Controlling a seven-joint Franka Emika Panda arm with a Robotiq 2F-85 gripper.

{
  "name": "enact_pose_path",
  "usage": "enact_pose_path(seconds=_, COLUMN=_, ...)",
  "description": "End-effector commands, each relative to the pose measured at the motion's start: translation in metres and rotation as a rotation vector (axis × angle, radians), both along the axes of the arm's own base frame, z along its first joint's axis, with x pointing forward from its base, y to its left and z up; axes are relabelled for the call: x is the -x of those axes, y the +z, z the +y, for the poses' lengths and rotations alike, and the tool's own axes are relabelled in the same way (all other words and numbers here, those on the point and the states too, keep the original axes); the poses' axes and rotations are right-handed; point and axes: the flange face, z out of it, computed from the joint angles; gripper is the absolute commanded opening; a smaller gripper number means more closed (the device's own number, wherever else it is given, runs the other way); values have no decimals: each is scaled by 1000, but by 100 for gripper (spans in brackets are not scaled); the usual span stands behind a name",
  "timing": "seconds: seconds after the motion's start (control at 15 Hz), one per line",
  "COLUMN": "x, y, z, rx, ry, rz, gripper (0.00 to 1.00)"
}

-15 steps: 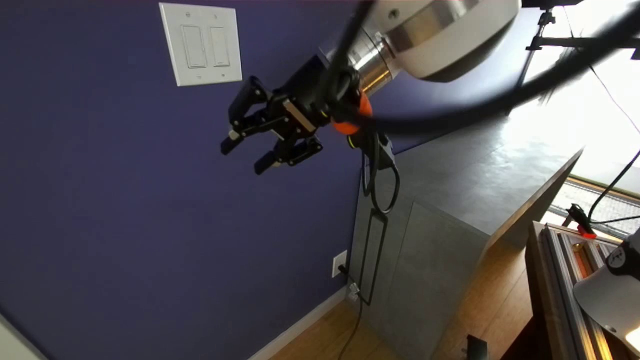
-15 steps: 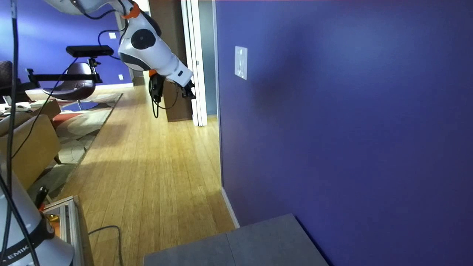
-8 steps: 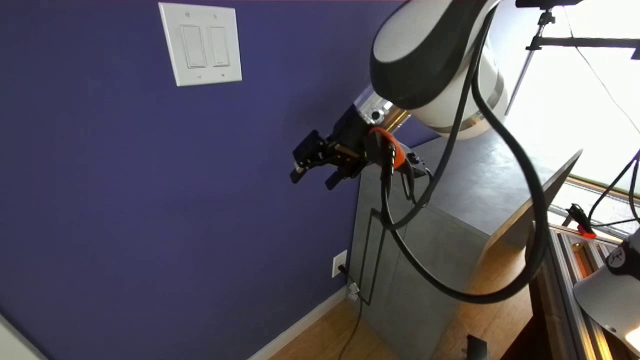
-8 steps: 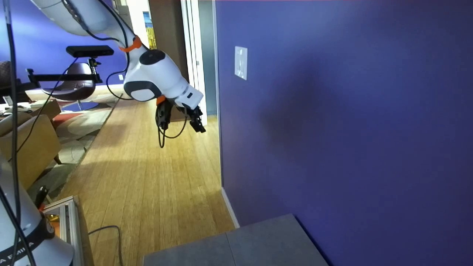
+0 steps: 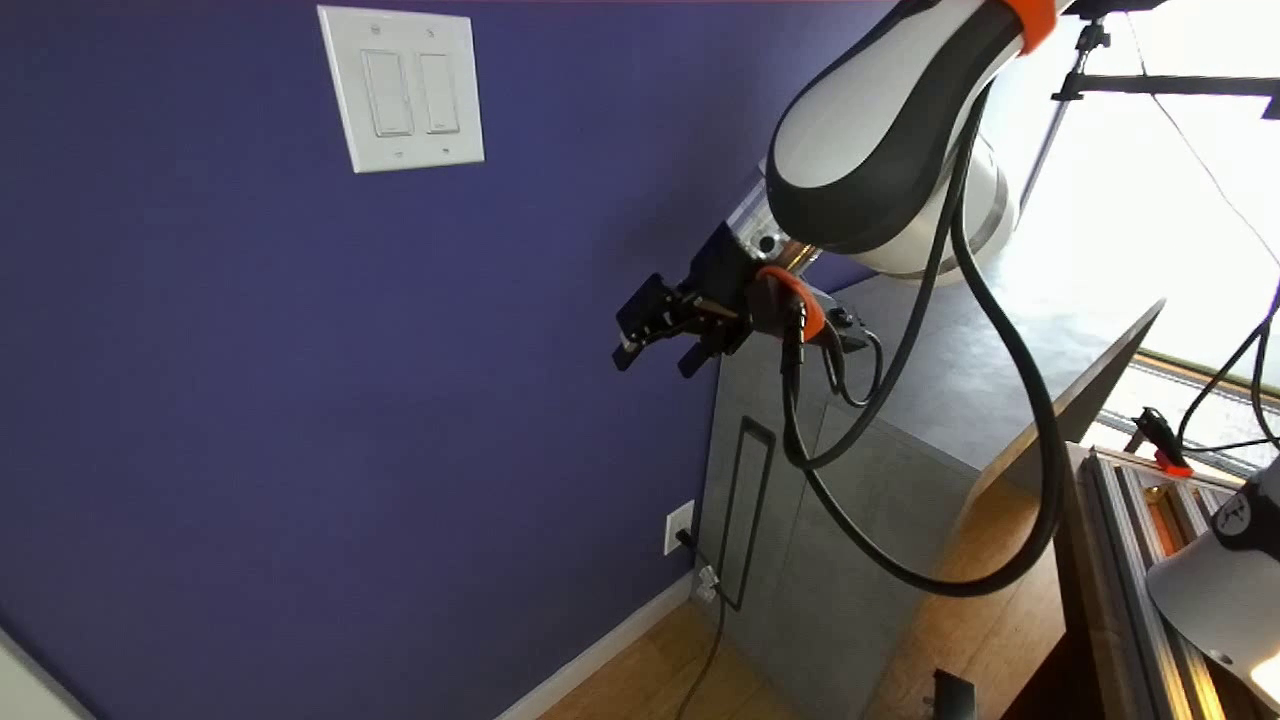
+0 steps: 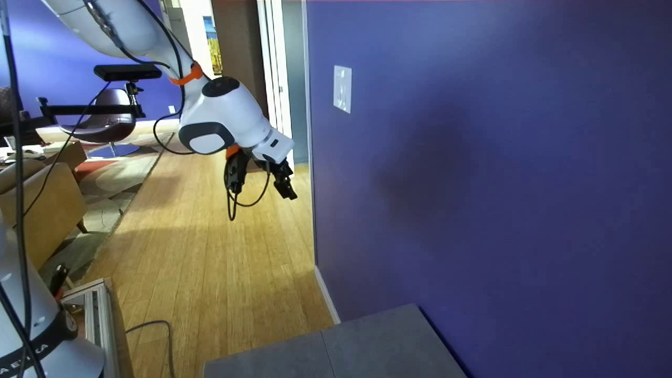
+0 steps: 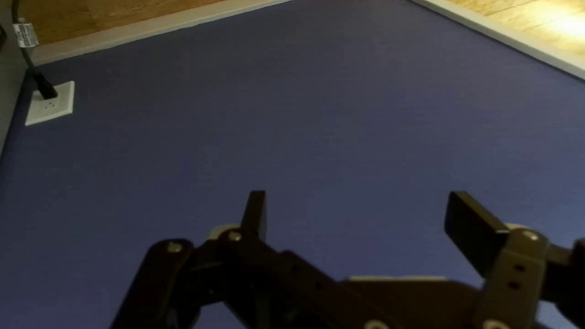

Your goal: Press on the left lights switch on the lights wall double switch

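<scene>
The lights wall double switch (image 5: pixel 403 30) is a white, nearly square plate high on the blue wall in an exterior view. The left lights switch (image 5: pixel 387 93) is its left-hand tall white paddle. In an exterior view the plate shows obliquely (image 6: pixel 342 89) and its paddles are hard to make out. My gripper (image 5: pixel 656 363) is open and empty, below and to the right of the plate in that view, apart from it. It also shows in an exterior view (image 6: pixel 290 196), tilted downward. In the wrist view the open fingers (image 7: pixel 356 201) face bare wall; the switch is out of view there.
A small white socket plate (image 5: pixel 679 528) with a black plug (image 7: pixel 45 87) is low on the wall beside a grey cabinet (image 5: pixel 870 480). A cable loop (image 5: pixel 1050 480) hangs from the arm. A camera on a stand (image 6: pixel 127 72) is behind the arm.
The arm has lowered. The gripper has moved down and to the right, away from the switch plate, mostly in the first half second and slightly since. The fingers stay open.
</scene>
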Motion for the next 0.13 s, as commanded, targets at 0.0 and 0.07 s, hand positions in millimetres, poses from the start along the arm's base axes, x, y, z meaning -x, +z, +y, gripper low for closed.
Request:
enact_pose_path(seconds=0.0, x=0, y=0, z=0, rx=0, ry=0, rz=0, gripper=100)
enact_pose_path(seconds=0.07, x=0, y=0, z=0, rx=0, ry=0, rz=0, gripper=100)
